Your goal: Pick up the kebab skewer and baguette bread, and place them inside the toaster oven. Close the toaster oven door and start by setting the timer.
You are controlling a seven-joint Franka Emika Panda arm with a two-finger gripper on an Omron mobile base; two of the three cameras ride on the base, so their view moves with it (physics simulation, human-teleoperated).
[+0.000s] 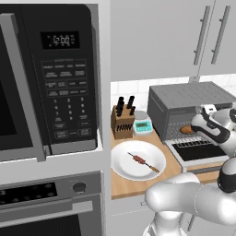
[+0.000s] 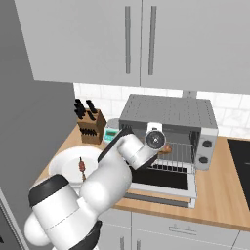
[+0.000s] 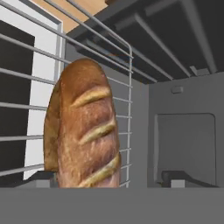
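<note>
The golden-brown baguette bread (image 3: pixel 85 131) lies on the wire rack (image 3: pixel 26 105) inside the grey toaster oven (image 1: pixel 193 94), whose door (image 1: pixel 203 151) hangs dropped open. My gripper (image 3: pixel 109 181) is at the oven mouth with its tips wide apart, open, the loaf close by the left tip. From the base views the baguette (image 1: pixel 186 130) (image 2: pixel 166 149) peeks out past my hand. The kebab skewer (image 1: pixel 144 161) (image 2: pixel 81 168) rests on a white plate (image 1: pixel 124 168) left of the oven.
A knife block (image 1: pixel 122 120) and a small teal scale (image 1: pixel 142 126) stand behind the plate. A black microwave (image 1: pixel 46 78) and a built-in oven (image 1: pixel 46 203) fill the left. A dark cooktop (image 2: pixel 241 156) lies right of the toaster oven (image 2: pixel 166 110).
</note>
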